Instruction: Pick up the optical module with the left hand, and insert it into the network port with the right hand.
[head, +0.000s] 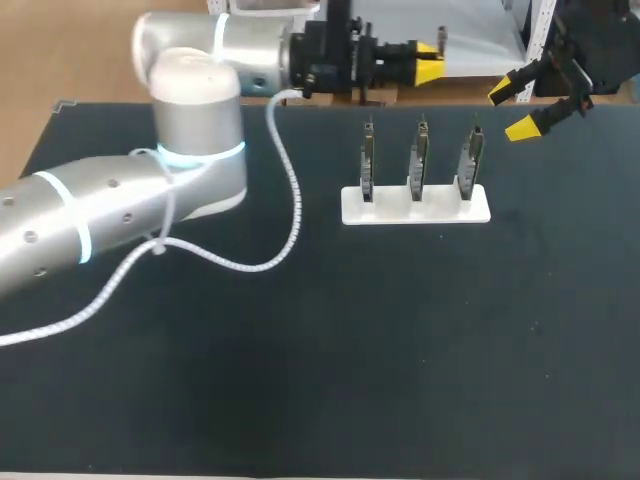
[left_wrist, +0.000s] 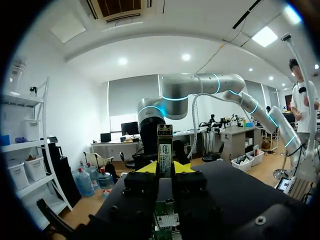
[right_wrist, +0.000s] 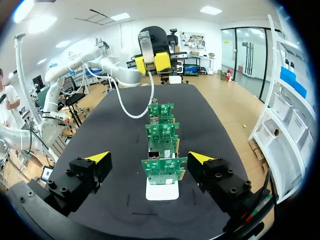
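Your left fingers (head: 428, 62) sit beyond the far side of the white stand (head: 415, 208), off past the bench (head: 330, 350) edge. They are closed on the optical module (left_wrist: 165, 147), which stands upright between the two yellow tips. The module's face carries a printed label with a logo patch above small lines of text, and that print is too fine to make out.

The stand holds three green circuit boards (right_wrist: 164, 172) upright in a row, one behind another as your right wrist sees them. No lettering on them can be read.

Your right fingers (head: 524, 127) hover beside the stand's right end, toward the far bench edge. They are spread wide with nothing between them, and in the right wrist view the nearest board stands ahead in the gap.
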